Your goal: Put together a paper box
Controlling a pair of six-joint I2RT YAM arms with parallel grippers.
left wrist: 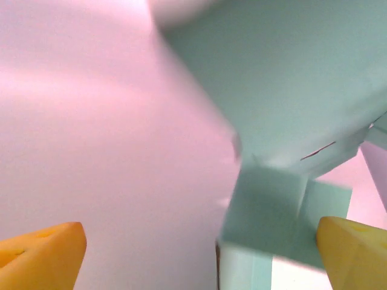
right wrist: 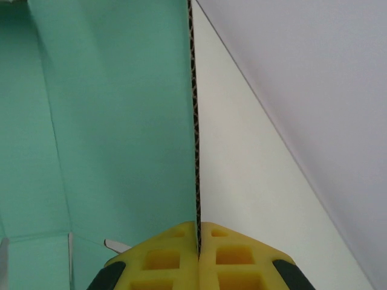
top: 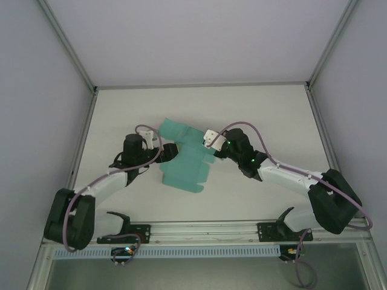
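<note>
the right gripper (right wrist: 198,241) pinches the box (top: 184,158), its yellow pads pressed together on the thin edge of a raised panel that stands upright between them. on the sheet's other side the left gripper (left wrist: 199,257) is spread wide, its yellow fingers (left wrist: 42,257) far apart. a folded flap lies ahead of them, closer to the right-hand finger than to the middle, and nothing is gripped.

the box is a teal die-cut sheet, partly folded. it lies mid-table (top: 260,115) between the two arms and looks a long way from a closed carton.

the likely trouble is that a single pinch on a narrow edge is all that holds the card. any pull from the right arm could swing the light sheet around that point, drag it across the table, or bend the panel away from its crease. the flap sits off-centre in the left gripper's gap, so closing from here could catch only a corner, crumple it, or miss it entirely. if the left fingers advance while open, they may shove the sheet instead of taking hold. thin card also tends to spring back, so a fold left unsupported may reopen.
</note>
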